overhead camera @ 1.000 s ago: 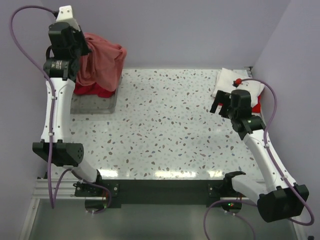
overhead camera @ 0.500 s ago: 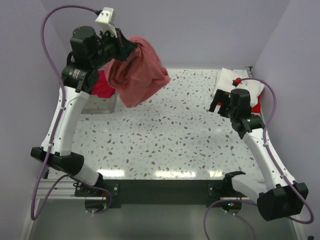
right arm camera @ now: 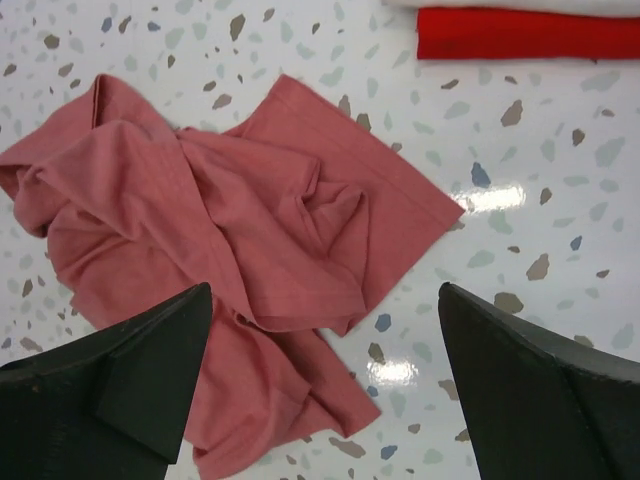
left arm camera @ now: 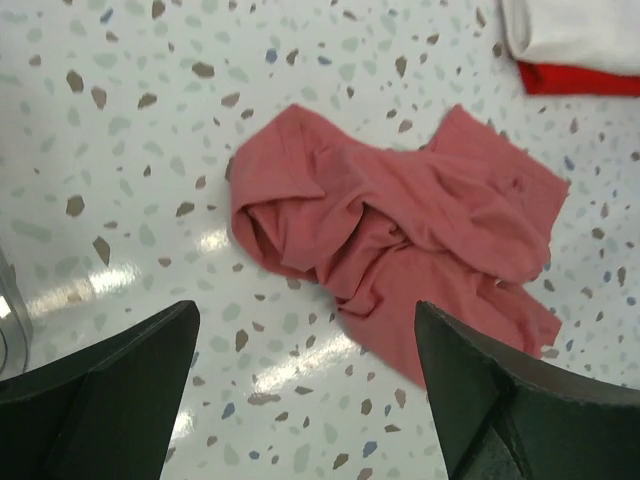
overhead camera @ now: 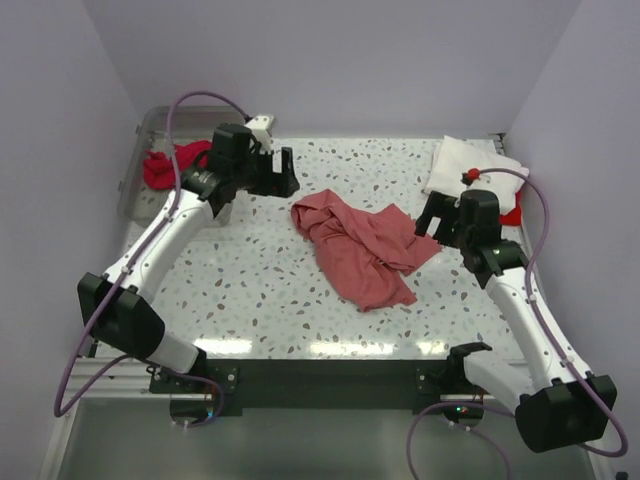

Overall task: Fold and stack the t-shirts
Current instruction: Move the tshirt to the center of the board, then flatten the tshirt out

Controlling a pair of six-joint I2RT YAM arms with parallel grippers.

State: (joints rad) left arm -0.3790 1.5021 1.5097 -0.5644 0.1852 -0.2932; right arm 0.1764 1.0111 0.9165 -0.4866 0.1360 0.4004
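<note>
A large faded coral-red t-shirt (overhead camera: 365,245) lies crumpled on the middle of the table, free of both grippers. My left gripper (overhead camera: 287,175) hovers open just behind and left of it; in the left wrist view the shirt (left arm camera: 400,235) lies beyond the spread fingers (left arm camera: 120,380). My right gripper (overhead camera: 432,215) stands open at the shirt's right edge, and the cloth (right arm camera: 230,250) fills the space ahead of it. A folded white t-shirt (overhead camera: 470,165) rests on a bright red one (overhead camera: 513,213) at the back right. A crimson t-shirt (overhead camera: 165,165) lies in the bin.
The clear plastic bin (overhead camera: 150,115) stands at the back left corner, beside the left arm. The folded red shirt's edge (right arm camera: 530,33) lies close beyond the right gripper. Walls close in the table on the left, back and right.
The left gripper carried the coral-red t-shirt from above the bin rightward, opened and let it go. The shirt now lies crumpled on the table. The right arm barely moved.
</note>
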